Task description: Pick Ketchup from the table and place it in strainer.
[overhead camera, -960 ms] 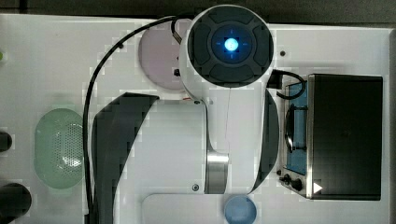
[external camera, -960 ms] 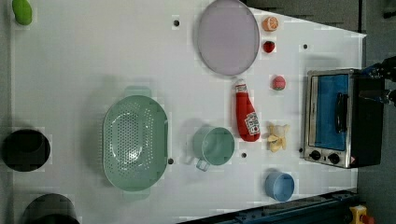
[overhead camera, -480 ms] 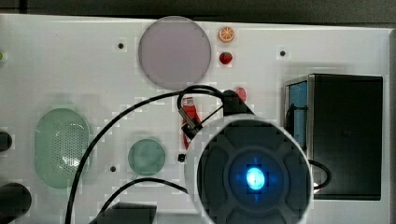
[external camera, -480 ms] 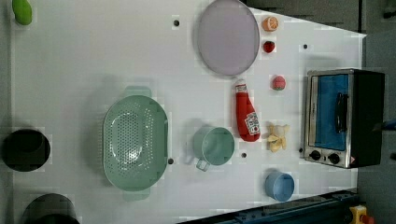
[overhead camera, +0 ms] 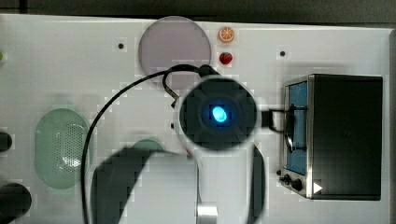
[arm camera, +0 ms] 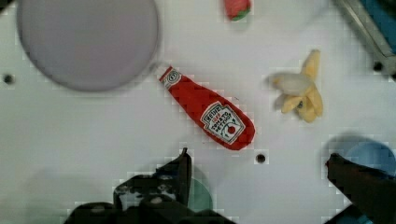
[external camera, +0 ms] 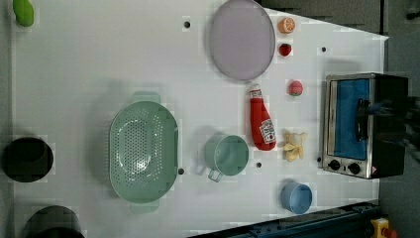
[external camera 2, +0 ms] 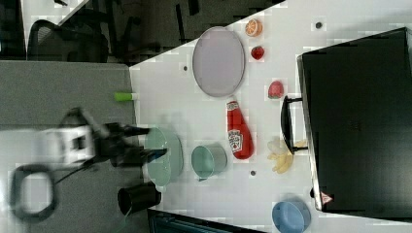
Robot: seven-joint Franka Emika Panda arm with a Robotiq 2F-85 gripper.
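Since half a second ago the arm has shifted up the top view, again covering the bottle there. Its gripper (arm camera: 257,163) hangs empty, jaws wide apart, above the Ketchup (arm camera: 209,111), which lies flat on the white table (external camera: 99,59) between purple plate (external camera: 241,38) and green cup (external camera: 227,155), well apart from the strainer (external camera: 143,151).

Bare table (external camera: 99,64) surrounds the strainer (external camera: 143,151); a green cup (external camera: 227,154) stands between it and the ketchup (external camera: 261,124).

Ketchup (external camera: 261,123) between cup (external camera: 227,154) and banana (external camera: 293,145), left view
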